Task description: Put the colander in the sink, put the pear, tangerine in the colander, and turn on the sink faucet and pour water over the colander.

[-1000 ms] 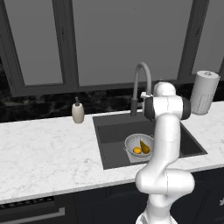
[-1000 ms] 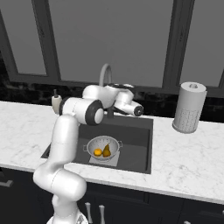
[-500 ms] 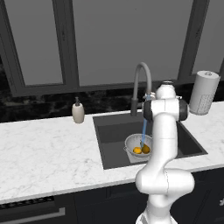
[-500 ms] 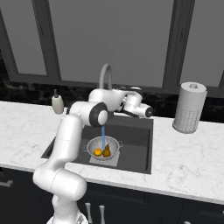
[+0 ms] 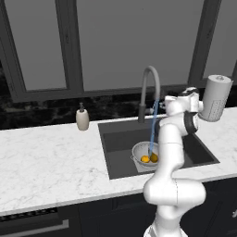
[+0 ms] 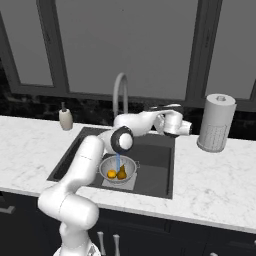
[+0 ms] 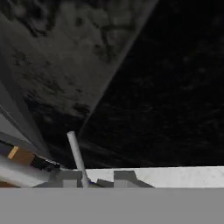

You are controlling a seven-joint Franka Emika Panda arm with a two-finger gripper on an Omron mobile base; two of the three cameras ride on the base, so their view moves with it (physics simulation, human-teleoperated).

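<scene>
- Since a second earlier: no water ran then; now the water [image 5: 152, 126] fell from the spout, and the forearm had swung right, toward the paper-towel roll [image 5: 215, 98].
- The hand [image 6: 187, 128] sat at the far right of the sink [image 5: 120, 159], near the tap's base; its fingertips were apart, and whether they pinched the lever I could not tell.
- In the hand view a thin grey rod [image 7: 77, 158], likely the tap lever, rose just beside the fingertips [image 7: 124, 178].
- The colander [image 6: 119, 168] stood on the sink floor, under the sink faucet [image 5: 149, 90].
- The tangerine [image 6: 111, 174] and pear [image 6: 122, 172] lay inside it, side by side, stream landing between them.
- Judged: last step under way, task nearly done.
- To do it well: leave the lever as is, keep the spout over the colander, let the water run, back the hand away gently.
- Pose: elbow folded high above the near sink edge, forearm stretched level toward the far right, wrist pointing at the dark back wall.
- Soap bottle [image 5: 82, 118] stood on the bench, left of the sink, untouched.
</scene>
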